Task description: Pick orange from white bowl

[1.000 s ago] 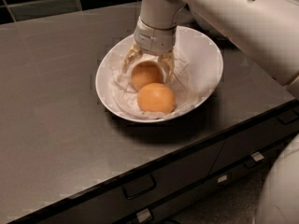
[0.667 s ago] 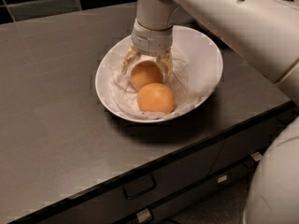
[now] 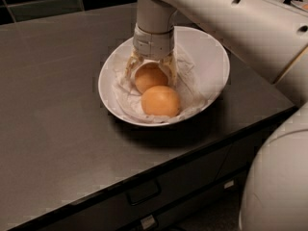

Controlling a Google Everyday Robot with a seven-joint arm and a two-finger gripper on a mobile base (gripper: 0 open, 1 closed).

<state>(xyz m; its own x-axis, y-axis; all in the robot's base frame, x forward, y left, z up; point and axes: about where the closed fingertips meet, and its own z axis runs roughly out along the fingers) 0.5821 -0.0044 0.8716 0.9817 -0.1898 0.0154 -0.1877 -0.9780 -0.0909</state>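
The gripper (image 3: pixel 150 71) is down inside the white bowl (image 3: pixel 208 57), hanging straight from the wrist, with the arm reaching in from the right end of the bench (image 3: pixel 57 109). The orange (image 3: pixel 150 78) lies directly beneath it, so there is no sideways offset left to close. The gripper sits over the fruit's upper half and leaves its top showing between the fingers, while the lower front of the peel shows below it. It has not clamped onto the orange and only sits around it.

The bowl stands toward the right end of the bench, set back a little from the front edge. Within the bowl the orange sits on the side toward the far edge of the bench, on the crumpled paper (image 3: pixel 192 97).

The brighter second fruit (image 3: pixel 160 101) lies just beside the orange on the front-edge side. The two look to be touching or nearly so.

The orange is round, so it has no long axis to line up with, and any approach angle would serve equally. What matters, in my judgement, is the neighbour. It sits in front of the orange, so a straight vertical lift should clear it. Any drift toward the front edge could nudge it or drag the paper.
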